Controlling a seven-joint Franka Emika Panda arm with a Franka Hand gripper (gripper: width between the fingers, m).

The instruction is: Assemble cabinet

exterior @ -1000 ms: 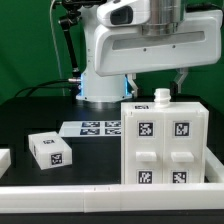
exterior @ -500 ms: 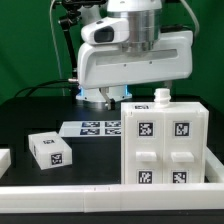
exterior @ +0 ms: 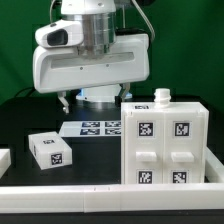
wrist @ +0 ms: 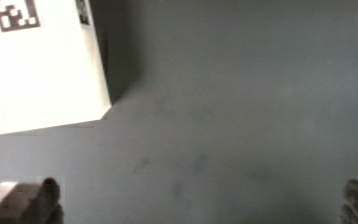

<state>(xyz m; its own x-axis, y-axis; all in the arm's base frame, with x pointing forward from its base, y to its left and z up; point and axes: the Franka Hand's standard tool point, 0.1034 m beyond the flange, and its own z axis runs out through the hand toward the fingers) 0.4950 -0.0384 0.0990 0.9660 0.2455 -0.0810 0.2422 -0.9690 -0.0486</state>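
Note:
The cabinet [exterior: 165,140], a large white box with marker tags on its front blocks and a small white knob [exterior: 161,97] on top, stands at the exterior view's right. My gripper [exterior: 96,98] hangs above the table behind it and toward the exterior view's left, touching nothing. In the wrist view the gripper [wrist: 194,205] is open wide, its dark fingertips [wrist: 30,203] at the picture's edges with only bare dark table between them. A white piece with a marker tag [wrist: 43,70] shows there, off to one side; I cannot tell which piece it is.
A small white block with marker tags [exterior: 50,150] lies on the dark table at the exterior view's left. The marker board [exterior: 95,127] lies flat behind it. A white rail [exterior: 100,195] runs along the front edge, and another white piece [exterior: 4,158] pokes in at far left.
The arm's hand has swung from above the cabinet toward the exterior view's left. The cabinet and the small block have not moved.

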